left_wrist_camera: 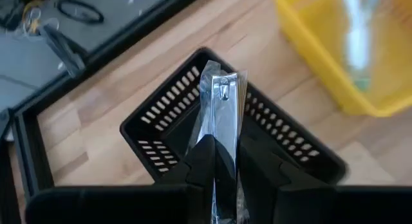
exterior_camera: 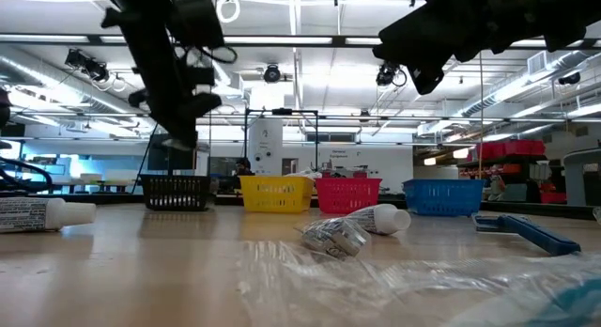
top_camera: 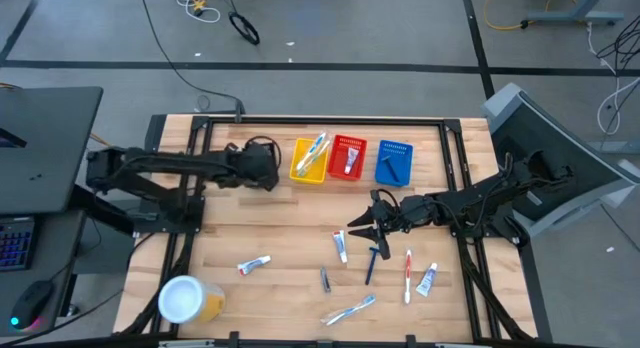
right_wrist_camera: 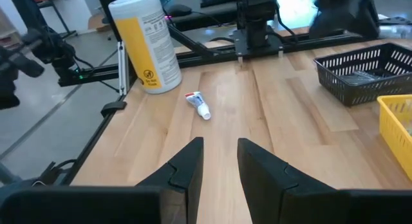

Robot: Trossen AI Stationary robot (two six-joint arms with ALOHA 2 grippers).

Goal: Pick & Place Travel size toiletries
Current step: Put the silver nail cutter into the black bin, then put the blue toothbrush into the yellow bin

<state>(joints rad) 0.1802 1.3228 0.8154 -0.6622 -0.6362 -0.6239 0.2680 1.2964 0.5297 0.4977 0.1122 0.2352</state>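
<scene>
My left gripper (left_wrist_camera: 224, 150) hovers over the black basket (left_wrist_camera: 161, 124) at the table's far left, shut on a silvery packet (left_wrist_camera: 222, 102); in the high view it (top_camera: 262, 163) covers most of that basket. My right gripper (right_wrist_camera: 220, 150) is open and empty, above mid-table (top_camera: 362, 226), fingers pointing toward the table's left. Near and below it lie a white tube (top_camera: 340, 246) and a blue-handled razor (top_camera: 372, 263). A toothbrush (top_camera: 408, 273), another tube (top_camera: 428, 279), a wrapped toothbrush (top_camera: 350, 310), a small silvery item (top_camera: 325, 279) and a third tube (top_camera: 253, 265) lie flat on the wood. My left gripper pinches the silvery packet between its two fingers, which come from above, pointing down at the black basket. The packet's free end (left_wrist_camera: 224, 82) sticks out past the fingertips, along them, lifted clear above the basket's opening. How far back it reaches is hidden by the fingers.
Yellow (top_camera: 310, 160), red (top_camera: 348, 158) and blue (top_camera: 393, 162) baskets stand in a row along the far edge, each holding items. The white-lidded yellow tub (top_camera: 188, 300) stands at the near left corner. A black frame rail (top_camera: 300, 118) borders the table.
</scene>
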